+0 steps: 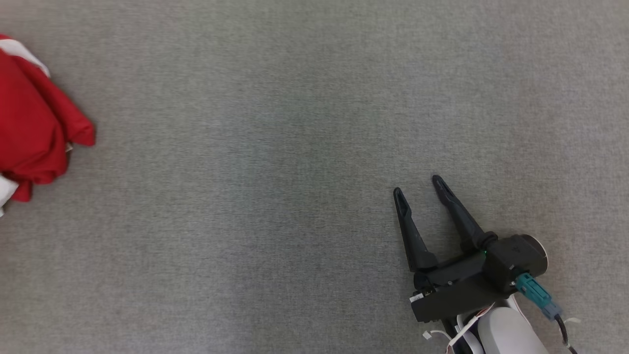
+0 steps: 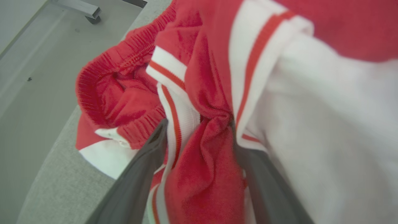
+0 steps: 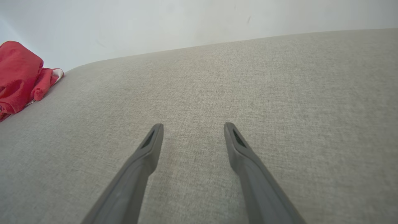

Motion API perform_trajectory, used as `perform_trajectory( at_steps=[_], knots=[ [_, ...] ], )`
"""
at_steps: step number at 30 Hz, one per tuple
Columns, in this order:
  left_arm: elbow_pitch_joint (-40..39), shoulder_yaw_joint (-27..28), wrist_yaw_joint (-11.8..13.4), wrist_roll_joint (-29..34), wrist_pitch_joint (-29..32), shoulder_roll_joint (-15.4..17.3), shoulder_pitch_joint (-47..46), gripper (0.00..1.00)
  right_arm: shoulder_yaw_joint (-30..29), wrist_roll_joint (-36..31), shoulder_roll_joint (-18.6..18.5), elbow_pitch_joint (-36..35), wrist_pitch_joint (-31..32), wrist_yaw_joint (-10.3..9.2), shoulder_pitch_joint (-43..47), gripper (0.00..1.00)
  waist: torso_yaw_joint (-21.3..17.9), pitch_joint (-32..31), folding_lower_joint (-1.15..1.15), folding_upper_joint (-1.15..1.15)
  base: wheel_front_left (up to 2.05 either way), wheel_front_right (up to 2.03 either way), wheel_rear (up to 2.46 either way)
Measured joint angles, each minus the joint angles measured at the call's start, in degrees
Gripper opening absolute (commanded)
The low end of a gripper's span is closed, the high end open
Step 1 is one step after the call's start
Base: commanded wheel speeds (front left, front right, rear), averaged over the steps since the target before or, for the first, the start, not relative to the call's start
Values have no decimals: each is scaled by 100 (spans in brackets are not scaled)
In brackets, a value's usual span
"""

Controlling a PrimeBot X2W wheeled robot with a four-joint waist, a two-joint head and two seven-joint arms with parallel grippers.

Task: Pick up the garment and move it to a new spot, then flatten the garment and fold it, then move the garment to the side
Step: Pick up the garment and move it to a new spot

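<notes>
Presently a red garment [image 1: 34, 123] with white panels and striped trim is seen crumpled at the far left edge of the head view, on a grey cloth-covered table [image 1: 295, 147]. In the left wrist view it is shown close up: a gathered elastic waistband [image 2: 93, 81] is turned open toward the camera, and the heap is set near the table's rim, beyond which a pale floor [image 2: 46, 62] and a furniture leg on a caster [image 2: 90, 14] can be made out.

The left pincer [image 2: 199, 124] is pushed into the heap. Its two dark fingers are spread wide, and a bunched fold of red cloth with a white stripe is lodged between them. The cloth is touched by both fingers, yet the gap is as broad as on the other arm, so the jaws are taken to be apart rather than clamped.

The right pincer [image 1: 416, 185] is found at the lower right of the head view, well apart from the garment, with its fingers parted and nothing held between them. In the right wrist view bare grey cloth is seen under the fingers, the garment is glimpsed at the far left, and a pale wall [image 3: 186, 21] is seen behind the table.
</notes>
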Motion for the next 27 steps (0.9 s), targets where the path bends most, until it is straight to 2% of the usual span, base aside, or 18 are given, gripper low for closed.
perform_trajectory(
  at_steps=[1, 2, 3, 4, 10, 15, 21, 27],
  knots=[
    [25, 3, -3, -91, 107, -59, -41, 100, -4, 26, 1, 5, -24, 0, -40, 100, -74, 70, 0, 0, 0, 0, 0],
    [47, 7, -8, -115, 107, -74, -60, 68, 2, 54, 1, 12, -46, 0, -48, 100, -99, 93, 0, 0, 0, 0, 0],
    [63, -2, -29, -129, 125, -76, -68, 48, 14, 58, 3, 20, -49, 0, -54, 100, -116, 102, 0, 0, 0, 0, 0],
    [65, -18, -54, -147, 118, -83, -70, 1, 23, 65, 3, 40, -53, 0, -60, 100, -116, 98, 0, 0, 0, 0, 0],
    [-7, -59, -103, -147, -79, -92, -46, 0, 81, 154, -3, 246, -107, 0, -98, 100, -53, -75, -1, 0, 0, 0, 0],
    [-299, -21, -155, -149, -280, 82, -41, 0, 112, 280, 1, 446, -170, 0, -40, 100, 56, -376, -1, 0, 0, 0, 0],
    [-976, -58, -200, -244, -312, 224, -122, 0, 103, 490, 0, 678, -256, 0, 79, 100, 185, -833, -1, 0, 0, 0, 0],
    [-1825, -331, -203, -222, -209, 169, -433, 0, 107, 687, 0, 856, -310, 0, 252, 100, 256, -1363, -2, -1, 0, 0, 0]
  ],
)
